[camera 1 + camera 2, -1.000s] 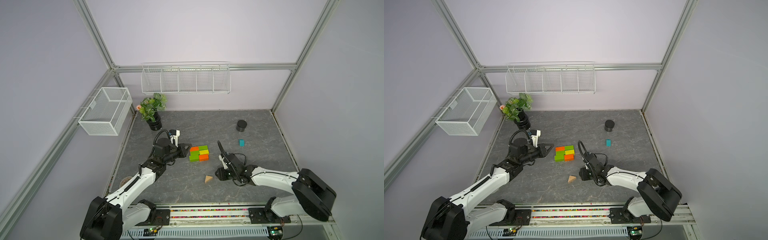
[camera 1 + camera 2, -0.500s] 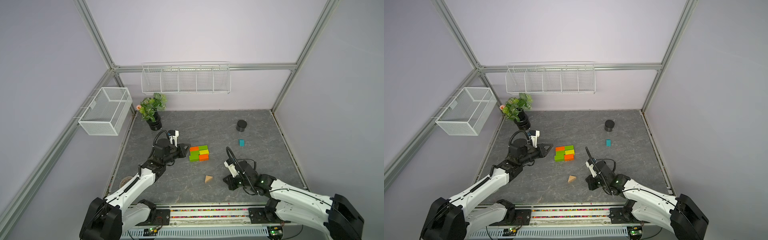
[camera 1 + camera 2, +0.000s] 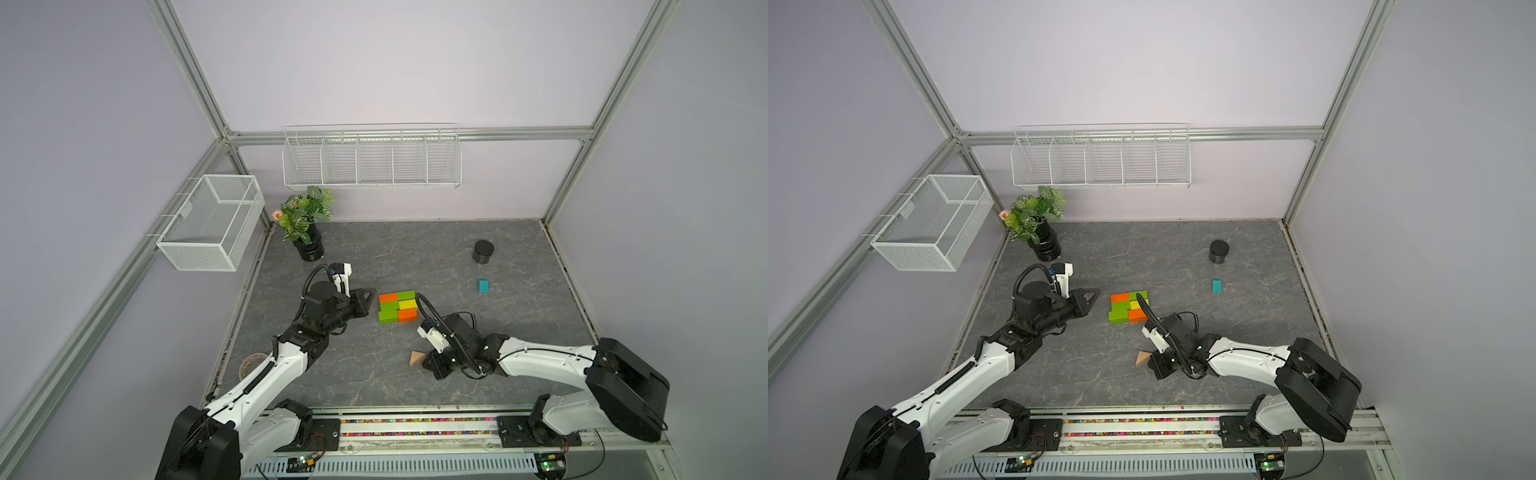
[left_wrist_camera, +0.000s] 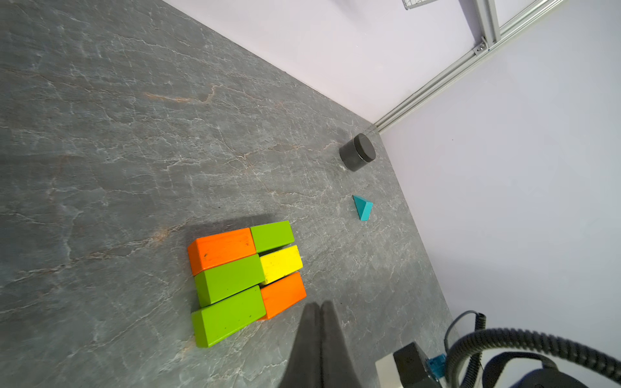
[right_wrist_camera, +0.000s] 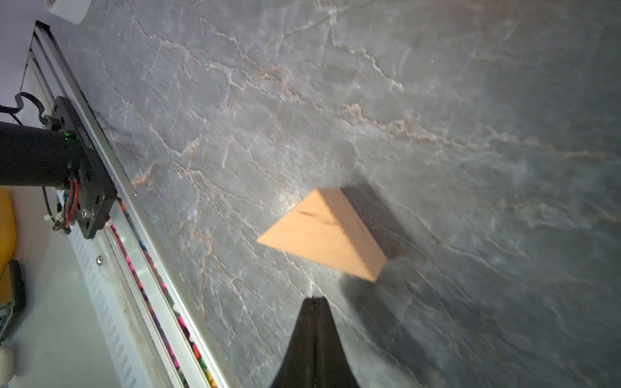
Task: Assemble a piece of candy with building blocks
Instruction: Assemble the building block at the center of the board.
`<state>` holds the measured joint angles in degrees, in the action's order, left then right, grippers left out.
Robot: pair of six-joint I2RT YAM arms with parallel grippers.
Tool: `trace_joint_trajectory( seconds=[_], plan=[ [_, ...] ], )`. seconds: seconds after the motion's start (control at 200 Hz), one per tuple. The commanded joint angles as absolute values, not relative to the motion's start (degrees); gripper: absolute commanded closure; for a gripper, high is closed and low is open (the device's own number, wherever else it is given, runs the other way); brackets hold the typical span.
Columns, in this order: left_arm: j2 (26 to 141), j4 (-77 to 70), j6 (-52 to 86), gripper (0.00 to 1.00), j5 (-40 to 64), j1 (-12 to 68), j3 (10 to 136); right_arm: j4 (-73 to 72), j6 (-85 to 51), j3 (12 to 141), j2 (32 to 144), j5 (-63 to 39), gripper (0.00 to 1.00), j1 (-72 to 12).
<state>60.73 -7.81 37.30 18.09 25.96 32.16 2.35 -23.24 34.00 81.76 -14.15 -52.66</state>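
Right wrist view shows the right end effector (image 5: 314,300) pressed together and empty, its tip just short of the tan triangle (image 5: 322,235), which lies alone on the worktop (image 5: 437,100) at the near side. Six bricks (image 3: 397,306) form a rectangle mid-worktop (two by three, touching), with the left end effector (image 3: 369,298), also pressed together, just left of it. Well apart, far right, the teal triangle (image 3: 483,285) lies near a black jar (image 3: 483,251).
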Motion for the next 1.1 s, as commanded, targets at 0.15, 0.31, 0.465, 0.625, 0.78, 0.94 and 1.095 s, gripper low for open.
trace_joint_trajectory(
  seconds=[0.15, 0.31, 0.465, 0.625, 0.78, 0.94, 1.095],
  plan=[
    [60.4, -7.8, 37.9, 0.96, 17.5, 25.3, 31.4, -1.7, -21.2, 39.2, 90.3, -17.1, 0.93, -52.8],
    [60.3, -7.8, 37.7, 0.96, 17.4, 25.2, 31.1, -0.8, -19.2, 40.5, 92.5, -14.4, 0.93, -52.5],
    [60.8, -8.1, 37.7, 0.96, 17.5, 25.2, 30.9, -0.7, -17.8, 43.2, 94.6, -14.4, 0.93, -51.6],
    [61.0, -8.4, 37.9, 0.97, 17.5, 25.2, 30.7, -1.2, -17.1, 47.0, 98.9, -14.5, 0.93, -51.4],
    [60.3, -7.8, 37.8, 0.97, 17.0, 25.1, 30.5, -2.0, -17.6, 49.2, 101.1, -13.4, 0.93, -51.0],
    [60.5, -8.0, 38.0, 0.97, 17.1, 24.9, 30.4, -2.9, -17.3, 50.0, 102.6, -12.6, 0.94, -50.6],
    [61.0, -8.3, 38.1, 0.97, 17.5, 25.0, 30.3, -3.1, -17.6, 52.6, 104.1, -11.9, 0.93, -49.8]
  ],
)
